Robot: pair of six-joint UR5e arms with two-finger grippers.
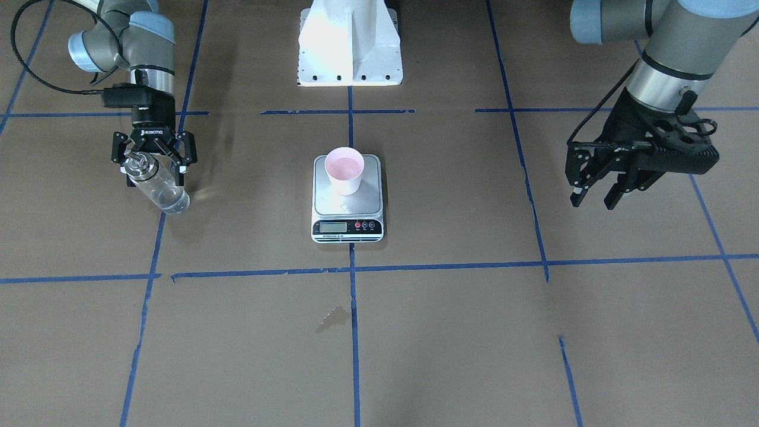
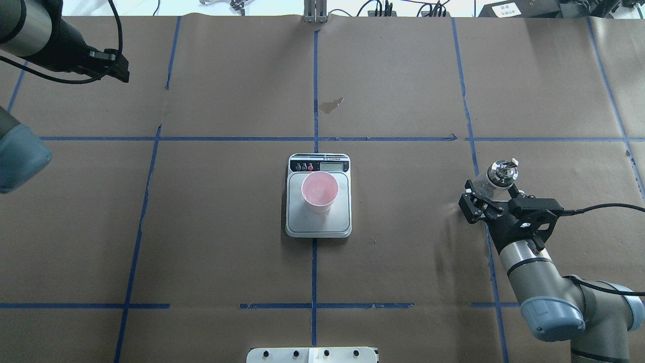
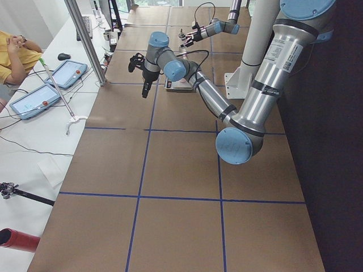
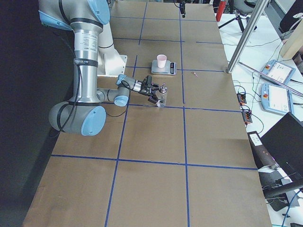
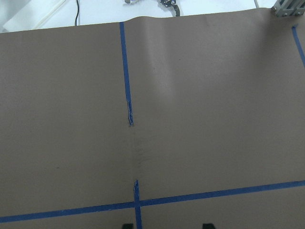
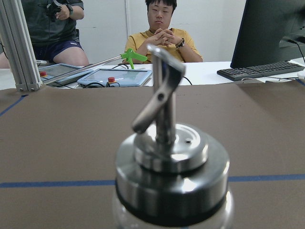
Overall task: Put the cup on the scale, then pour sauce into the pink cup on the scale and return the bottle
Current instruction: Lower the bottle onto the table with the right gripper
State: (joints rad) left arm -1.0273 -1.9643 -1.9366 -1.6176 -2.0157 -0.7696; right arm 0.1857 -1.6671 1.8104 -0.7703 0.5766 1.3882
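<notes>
A pale pink cup (image 1: 344,169) stands upright on the silver platform of the scale (image 1: 347,228) at the table's middle. The clear glass bottle (image 1: 160,190) with its silver pour spout (image 6: 164,100) stands upright on the brown paper on my right side. My right gripper (image 1: 154,176) reaches in level at the bottle's body, one finger on each side, and looks open, with a small gap showing. My left gripper (image 1: 595,198) hangs open and empty above the table, far off on the other side. The sauce is clear liquid low in the bottle.
The table is covered in brown paper crossed by blue tape lines. A small stain (image 1: 333,317) marks the paper on the operators' side of the scale. My white base (image 1: 350,41) is behind the scale. People (image 6: 164,28) sit past the far edge, by tablets and a keyboard.
</notes>
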